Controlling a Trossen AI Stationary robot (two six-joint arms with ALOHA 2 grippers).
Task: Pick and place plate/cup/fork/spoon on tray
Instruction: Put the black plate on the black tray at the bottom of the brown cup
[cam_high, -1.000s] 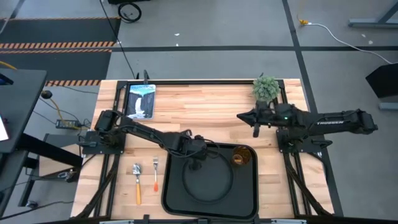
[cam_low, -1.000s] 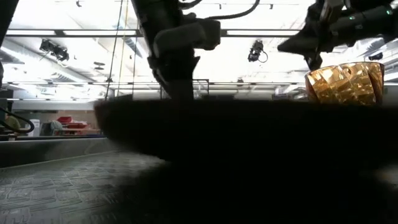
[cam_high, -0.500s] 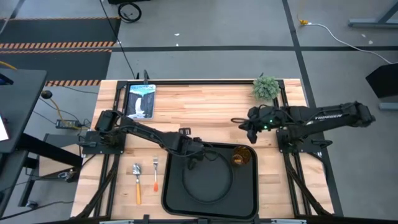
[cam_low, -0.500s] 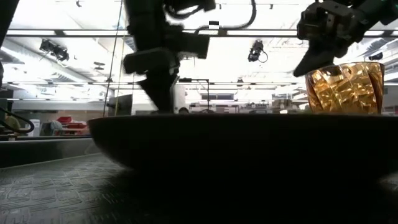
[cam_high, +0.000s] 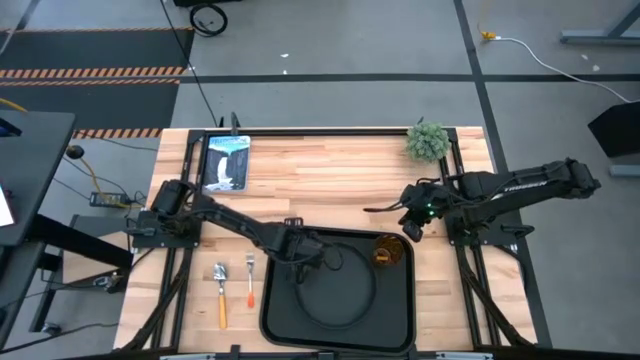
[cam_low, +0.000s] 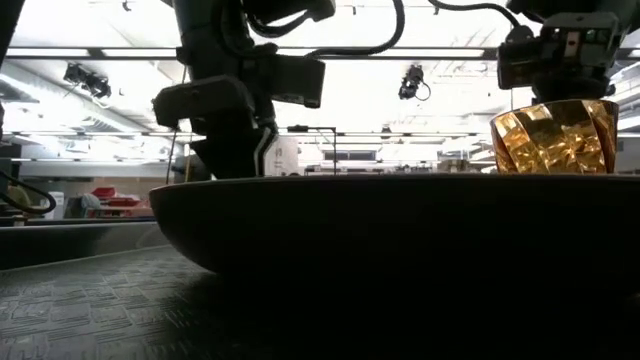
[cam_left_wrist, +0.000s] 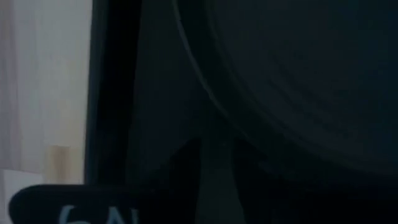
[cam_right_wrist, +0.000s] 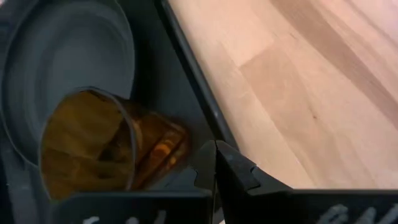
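Farthest left, on the bare tabletop (cam_high: 330, 175), one spoon (cam_high: 221, 292) and one fork (cam_high: 250, 280) are seen lying side by side, handles toward the near edge, just outside the tray (cam_high: 276, 318) and near the left tool (cam_high: 300, 266). They are judged to be still waiting their turn, since neither is on the tray.

The left tool is held low over the tray's left part, at the rim of the one plate (cam_high: 335, 290), which is already laid flat inside the tray. Its fingers are partly open; in the left wrist view dark plate (cam_left_wrist: 298, 81) and tray (cam_left_wrist: 149, 93) surface is seen.

Further right, one cup (cam_high: 386, 253) is set upright in the tray's far right corner, just beside the plate. The right tool (cam_high: 412, 228) is held just beyond that corner, near the cup and not touching it; in its wrist view the fingers (cam_right_wrist: 217, 165) are seen brought together on nothing, with the cup (cam_right_wrist: 106, 146) just beside them. The cup's placing is therefore judged finished.
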